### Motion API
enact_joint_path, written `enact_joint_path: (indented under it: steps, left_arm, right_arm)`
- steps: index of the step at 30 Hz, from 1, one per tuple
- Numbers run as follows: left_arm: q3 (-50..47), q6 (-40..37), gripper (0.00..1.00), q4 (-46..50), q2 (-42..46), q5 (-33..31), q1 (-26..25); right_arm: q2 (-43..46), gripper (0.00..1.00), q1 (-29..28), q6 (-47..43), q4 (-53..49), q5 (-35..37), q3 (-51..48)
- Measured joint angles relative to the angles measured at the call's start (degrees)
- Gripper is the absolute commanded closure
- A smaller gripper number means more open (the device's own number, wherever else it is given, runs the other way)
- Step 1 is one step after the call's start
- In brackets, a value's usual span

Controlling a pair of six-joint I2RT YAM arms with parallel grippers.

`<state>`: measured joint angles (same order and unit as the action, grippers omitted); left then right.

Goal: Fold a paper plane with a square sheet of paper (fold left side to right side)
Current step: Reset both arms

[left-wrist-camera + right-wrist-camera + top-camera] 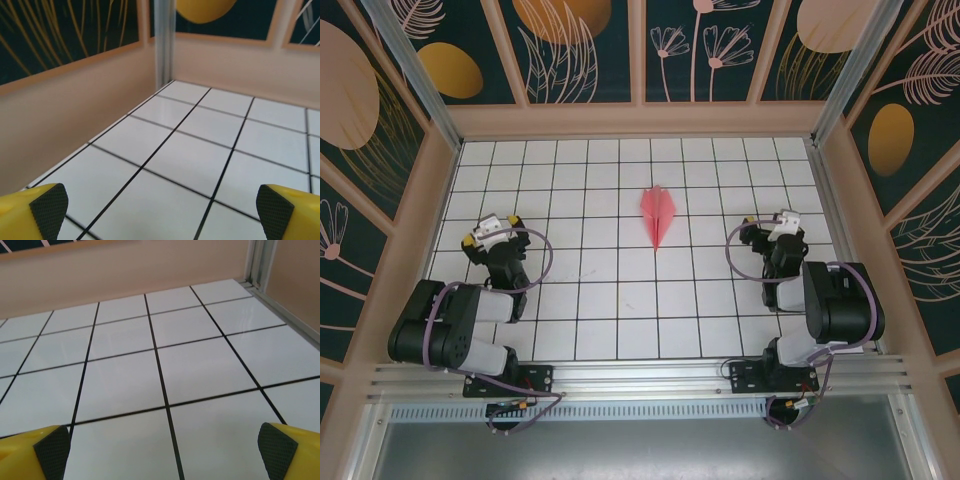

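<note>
The paper plane [658,214], a slim salmon-pink dart with a centre ridge, lies on the white grid floor near the middle, its point toward the near edge. My left gripper [492,228] stands well to its left, open, with nothing between its yellow, black-padded fingers [47,207]. Well to the plane's right my right gripper [782,226] is open too, and only bare tiles lie between its fingertips [277,450]. Neither gripper touches the paper.
The white tiled floor [590,300] is boxed in by tan walls [640,120] with an aluminium post [164,42] at the far left corner. Both arm bases sit on the rail [640,375] at the near edge.
</note>
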<state>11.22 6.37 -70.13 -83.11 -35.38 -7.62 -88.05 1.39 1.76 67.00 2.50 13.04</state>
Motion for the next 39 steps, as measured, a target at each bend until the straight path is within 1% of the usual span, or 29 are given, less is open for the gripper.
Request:
enact_joint_path:
  steps: [3,6,9,13,20,39]
  left_arm:
    - [-0.31,-0.98,0.01,-2.84,-0.26,3.93,0.35]
    - [-0.39,-1.05,0.01,-4.22,-0.81,8.24,2.03]
    - [-0.46,-1.09,0.01,-6.82,-3.65,10.47,2.84]
    - [-0.39,-1.01,0.02,-6.32,-4.37,12.72,3.37]
    - [-0.28,-0.96,0.02,-6.16,-4.37,14.43,4.31]
    - [-0.28,-0.96,0.01,-6.16,-4.37,15.06,4.31]
  right_arm:
    - [0.00,0.01,0.59,0.02,0.96,-1.11,0.00]
    - [0.00,0.01,0.72,0.02,1.27,-1.62,0.00]
    - [0.00,0.01,0.76,0.02,1.44,-2.05,0.00]
    - [0.00,0.01,0.76,0.02,1.44,-2.19,-0.02]
    - [0.00,0.01,0.76,0.02,1.60,-2.19,0.00]
    - [0.00,0.01,0.76,-0.39,1.64,-3.54,0.00]
